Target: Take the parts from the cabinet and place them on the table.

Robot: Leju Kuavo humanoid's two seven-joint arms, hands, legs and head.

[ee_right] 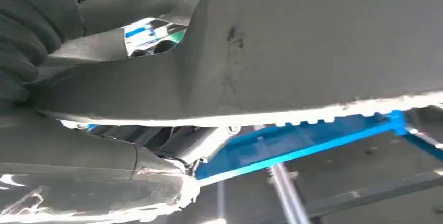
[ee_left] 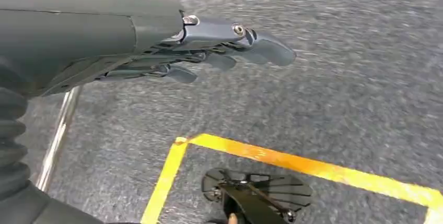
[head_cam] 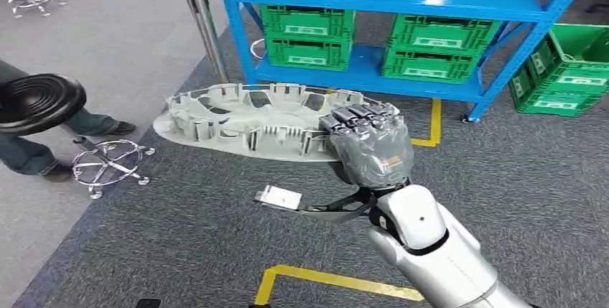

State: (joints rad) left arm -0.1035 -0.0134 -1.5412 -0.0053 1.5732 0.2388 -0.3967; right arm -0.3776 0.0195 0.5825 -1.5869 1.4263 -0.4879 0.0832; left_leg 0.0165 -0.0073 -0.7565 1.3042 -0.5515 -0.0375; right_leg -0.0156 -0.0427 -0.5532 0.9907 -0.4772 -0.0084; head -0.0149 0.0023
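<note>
Gripping one end of a grey ribbed oval part (head_cam: 266, 120), the right hand (head_cam: 370, 143) is raised palm-down, fingers curled over the part's rim, forearm angled up from below. The part is held level above the carpet, in front of the blue shelving rack (head_cam: 402, 6). Left hand (ee_left: 209, 51): fingers extended, slightly apart, holding nothing. Green crates (head_cam: 309, 35) on the rack carry white labels, unreadable.
</note>
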